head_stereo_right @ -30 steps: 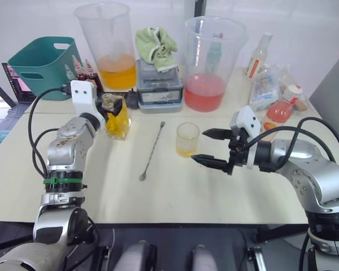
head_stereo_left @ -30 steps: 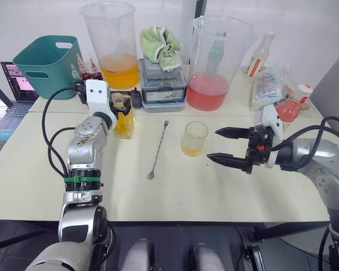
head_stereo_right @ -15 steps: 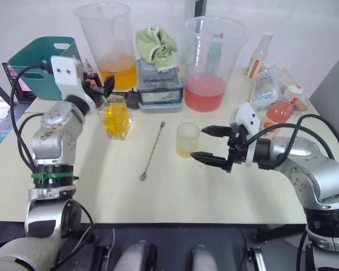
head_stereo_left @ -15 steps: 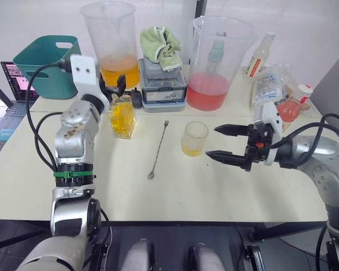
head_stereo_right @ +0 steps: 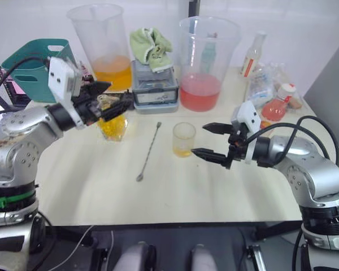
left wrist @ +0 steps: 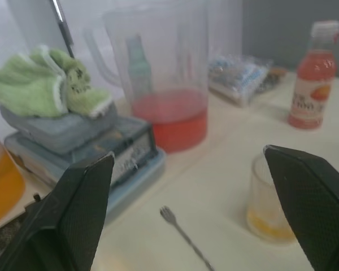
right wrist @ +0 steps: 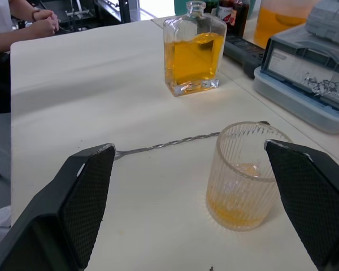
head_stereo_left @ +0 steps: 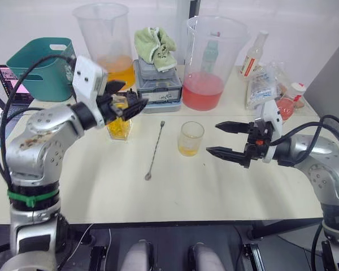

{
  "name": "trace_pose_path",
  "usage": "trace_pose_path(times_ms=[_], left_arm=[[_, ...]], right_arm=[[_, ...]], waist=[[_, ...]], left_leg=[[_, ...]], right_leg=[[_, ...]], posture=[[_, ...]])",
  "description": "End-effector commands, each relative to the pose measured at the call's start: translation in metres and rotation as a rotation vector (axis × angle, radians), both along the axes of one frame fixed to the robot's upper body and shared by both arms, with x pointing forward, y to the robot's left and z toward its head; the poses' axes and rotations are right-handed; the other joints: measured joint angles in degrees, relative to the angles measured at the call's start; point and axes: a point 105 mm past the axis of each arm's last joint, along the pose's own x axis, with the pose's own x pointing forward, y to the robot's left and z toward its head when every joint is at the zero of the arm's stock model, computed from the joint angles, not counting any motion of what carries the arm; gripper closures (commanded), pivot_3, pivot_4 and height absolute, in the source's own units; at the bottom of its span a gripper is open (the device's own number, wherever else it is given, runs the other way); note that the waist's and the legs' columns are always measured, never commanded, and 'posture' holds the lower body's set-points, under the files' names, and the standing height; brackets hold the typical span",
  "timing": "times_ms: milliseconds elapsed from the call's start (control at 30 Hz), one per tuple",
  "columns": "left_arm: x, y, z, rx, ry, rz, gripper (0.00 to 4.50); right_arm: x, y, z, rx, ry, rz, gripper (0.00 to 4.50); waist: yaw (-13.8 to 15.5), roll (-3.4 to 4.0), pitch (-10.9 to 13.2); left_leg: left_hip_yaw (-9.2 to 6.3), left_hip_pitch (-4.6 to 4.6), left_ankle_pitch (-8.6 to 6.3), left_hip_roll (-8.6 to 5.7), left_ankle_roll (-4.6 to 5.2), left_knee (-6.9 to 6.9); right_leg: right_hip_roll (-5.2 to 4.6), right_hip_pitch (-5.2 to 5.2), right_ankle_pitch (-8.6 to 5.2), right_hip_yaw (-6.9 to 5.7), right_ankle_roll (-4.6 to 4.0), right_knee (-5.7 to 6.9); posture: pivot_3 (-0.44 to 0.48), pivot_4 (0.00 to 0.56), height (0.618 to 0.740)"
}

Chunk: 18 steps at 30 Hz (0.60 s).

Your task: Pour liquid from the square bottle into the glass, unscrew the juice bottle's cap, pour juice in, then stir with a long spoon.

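I can make out no word, brand or number anywhere: the orange-red label on the juice bottle point(left wrist: 311, 93), the panel on the grey box point(right wrist: 313, 70) under the green cloth and the laptop screen point(head_stereo_left: 5, 79) all carry marks too small for me to read.

Your left gripper point(head_stereo_left: 126, 100) is raised, fingers spread and empty, while your right gripper point(head_stereo_left: 224, 139) reaches in low from the right, fingers point(head_stereo_left: 229, 127) spread wide, empty too.
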Motion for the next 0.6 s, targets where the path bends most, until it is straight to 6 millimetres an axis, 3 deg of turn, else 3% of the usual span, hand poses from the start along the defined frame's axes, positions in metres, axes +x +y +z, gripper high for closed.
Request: trace_pose_path(times_ms=[33, 233, 433, 600], left_arm=[[-0.019, 0.016, -0.003, -0.038, -0.054, 0.013, 0.03], [-0.047, 0.031, -0.038, 0.007, 0.013, -0.113, 0.03], [-0.049, 0.054, -0.064, -0.087, 0.101, -0.102, 0.03], [-0.059, 0.067, -0.088, -0.069, 0.101, -0.145, 0.03]], right_arm=[[-0.001, -0.01, 0.005, 0.037, -0.051, -0.038, 0.0], [-0.008, -0.024, -0.008, 0.072, -0.057, -0.108, 0.0], [-0.015, -0.048, -0.034, 0.088, -0.034, -0.233, 0.0], [-0.035, -0.088, -0.054, 0.148, -0.045, -0.431, 0.0]], waist=[[0.12, 0.0, 0.0], [0.45, 0.0, 0.0], [0.33, 0.02, -0.01], [0.37, 0.05, -0.03]], left_leg=[[0.02, 0.0, 0.0, 0.01, 0.0, -0.01], [0.02, 0.03, 0.0, 0.01, 0.0, 0.0], [0.03, 0.26, -0.01, 0.06, 0.0, -0.03], [0.06, 0.72, -0.06, 0.07, 0.06, -0.17]], right_leg=[[-0.01, 0.0, 0.0, 0.0, 0.0, -0.04], [-0.08, 0.08, 0.0, -0.05, 0.0, -0.09], [-0.04, 0.36, -0.01, -0.06, -0.01, -0.19], [-0.04, 0.85, -0.02, -0.09, -0.01, -0.41]], posture=[[0.0, 0.15, 0.74], [0.0, 0.15, 0.74], [0.0, 0.15, 0.74], [0.0, 0.15, 0.74]])
